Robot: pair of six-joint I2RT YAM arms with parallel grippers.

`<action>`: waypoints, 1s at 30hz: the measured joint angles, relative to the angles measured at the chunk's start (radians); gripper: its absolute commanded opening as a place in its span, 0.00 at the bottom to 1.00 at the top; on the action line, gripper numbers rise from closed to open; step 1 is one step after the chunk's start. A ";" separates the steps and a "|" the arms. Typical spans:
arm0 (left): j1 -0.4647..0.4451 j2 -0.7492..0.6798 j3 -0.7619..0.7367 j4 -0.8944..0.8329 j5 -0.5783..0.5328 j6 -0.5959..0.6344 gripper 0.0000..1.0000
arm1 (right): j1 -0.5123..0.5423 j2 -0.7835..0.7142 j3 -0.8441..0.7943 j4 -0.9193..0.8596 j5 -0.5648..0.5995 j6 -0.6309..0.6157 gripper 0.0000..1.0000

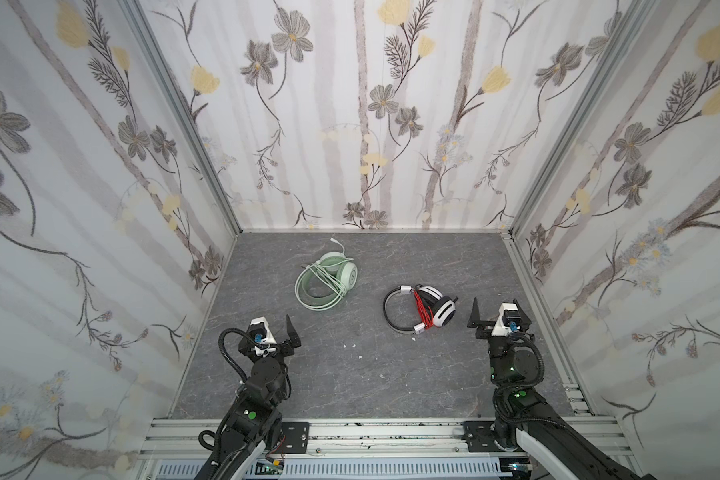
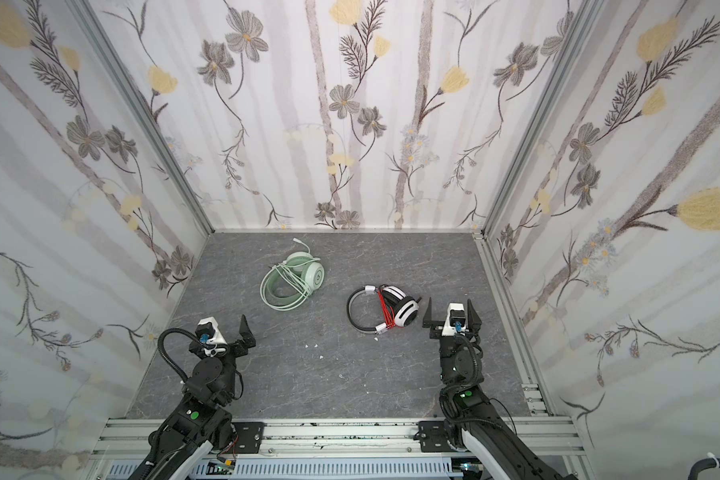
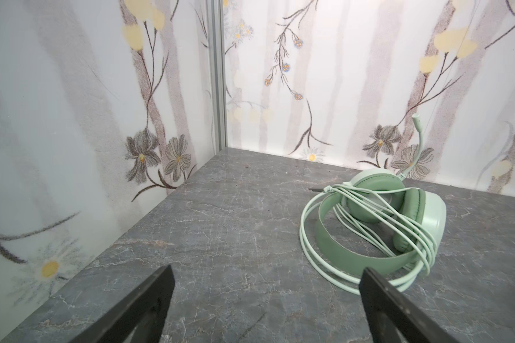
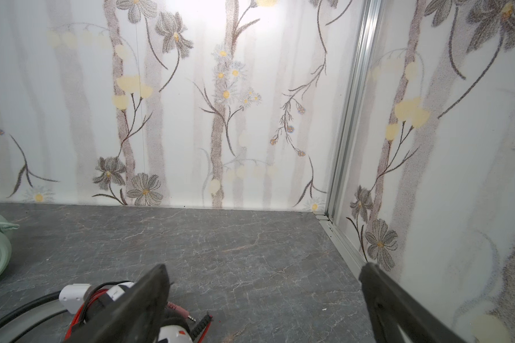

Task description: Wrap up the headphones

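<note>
Worktop (image 1: 350, 386) in grey marbled finish fills the bottom of the flowered booth, and both headsets lie on it toward the middle, well apart from each other. The left claw (image 3: 266, 271) is held level well above the worktop at the front left with its jaws wide apart and nothing between them. The right claw (image 1: 495, 301) is likewise spread and empty, just beside the white-and-black headset (image 1: 443, 311) and, as far as I can tell, not touching it. The mint-green headset (image 1: 329, 278) lies farther back and to the left, on its side. Its pale cord (image 3: 424, 248) is looped many times across the band and ear cups, with a few outer turns slack on the worktop. The red cord (image 1: 422, 311) on the other set is bunched tight across the band next to the cups.

I'd judge both sets light, with springy plastic bands, soft cushions and limp cords that would slide off if nudged. The band looks the firm place to grip, and the slack mint loops nearest the left claw look the easiest cord to pinch. The thin red cord seems the more delicate, especially at its plug.

The left wrist view shows the mint microphone boom (image 3: 416, 120) standing up off the cups, which from above reads only as a short pale curl. The right wrist view alone shows a pinkish jack plug (image 4: 182, 312) lying by the white ear cup
</note>
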 measured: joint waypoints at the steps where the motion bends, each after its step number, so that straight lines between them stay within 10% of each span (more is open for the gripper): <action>1: 0.011 0.022 0.000 0.027 0.007 0.008 1.00 | -0.017 0.037 0.000 0.039 -0.017 0.006 1.00; 17: 0.125 0.428 0.000 0.378 0.108 0.022 1.00 | -0.134 0.684 -0.002 0.591 -0.087 0.040 1.00; 30: 0.230 0.965 0.011 0.747 0.209 -0.005 1.00 | -0.135 0.731 -0.002 0.619 -0.093 0.039 1.00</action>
